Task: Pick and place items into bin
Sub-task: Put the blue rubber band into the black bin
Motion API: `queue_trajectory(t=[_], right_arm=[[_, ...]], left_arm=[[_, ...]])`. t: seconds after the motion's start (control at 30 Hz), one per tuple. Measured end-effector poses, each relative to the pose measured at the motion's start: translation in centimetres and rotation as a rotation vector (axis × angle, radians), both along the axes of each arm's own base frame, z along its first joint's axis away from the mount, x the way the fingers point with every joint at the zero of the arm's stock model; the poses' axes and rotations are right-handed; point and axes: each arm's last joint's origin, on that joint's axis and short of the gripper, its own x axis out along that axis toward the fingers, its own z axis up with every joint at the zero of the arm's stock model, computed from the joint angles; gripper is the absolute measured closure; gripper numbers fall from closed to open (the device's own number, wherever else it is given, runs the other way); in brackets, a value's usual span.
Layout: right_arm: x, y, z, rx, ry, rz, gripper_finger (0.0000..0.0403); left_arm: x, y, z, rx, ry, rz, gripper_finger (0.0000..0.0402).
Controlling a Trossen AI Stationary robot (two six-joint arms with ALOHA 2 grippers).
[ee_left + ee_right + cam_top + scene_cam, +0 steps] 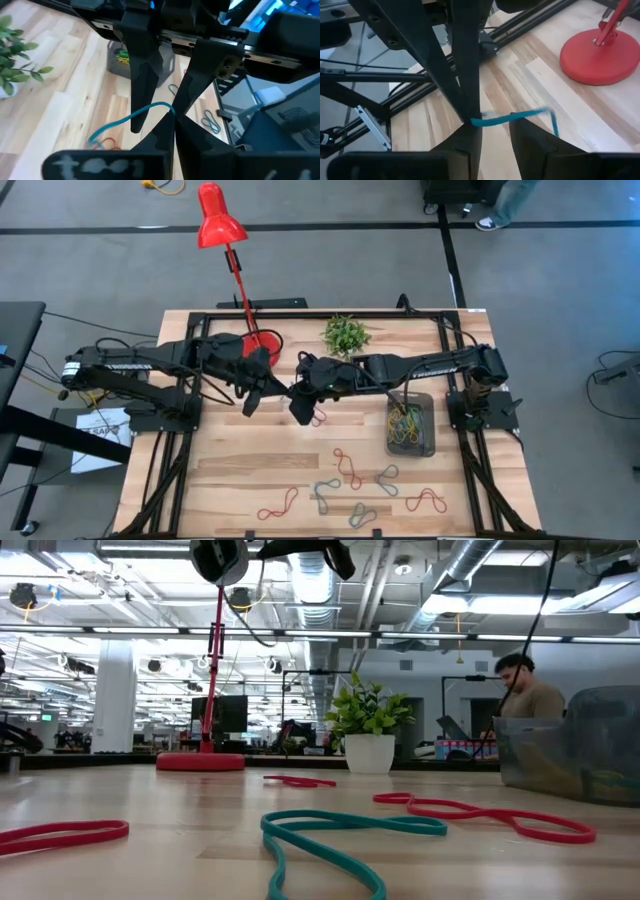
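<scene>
Pinched shut, your left gripper [172, 116] holds one end of a teal band [135, 116] mid-table; your right gripper [492, 125] stands parted beside it. The band could snap free before reaching the bin [411, 423].

Teal band [145, 112]; red lamp [218, 225]; dk grey bin [411, 426].

Two dark arms, matte black links. White lettering runs along the left arm [130, 363] and the right arm [430, 363]. Thin black cables trail off the bases. Fingers [142, 75] are long, flat, tapered black blades.
</scene>
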Motion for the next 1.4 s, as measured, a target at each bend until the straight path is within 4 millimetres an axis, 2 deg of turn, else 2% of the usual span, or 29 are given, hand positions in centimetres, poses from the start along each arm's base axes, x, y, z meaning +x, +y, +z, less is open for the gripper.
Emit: queue_trajectory(t=[0.37,0.73,1.1,1.4], right_arm=[[0.21,0.24,0.23,0.027,-0.031,0.034,0.0310],[0.32,-0.13,0.34,0.020,-0.045,0.013,0.0310],[-0.32,-0.23,-0.59,0.044,0.068,-0.027,0.0310],[-0.03,-0.29,-0.20,0.046,0.018,-0.032,0.0310]], left_arm=[[0.07,0.24,-0.09,0.058,0.001,0.045,0.0401],[0.05,0.25,-0.08,0.044,0.004,0.056,0.0401],[0.05,0.21,-0.09,0.032,0.006,0.052,0.0401],[0.18,0.23,-0.16,0.032,0.007,0.054,0.0401]])
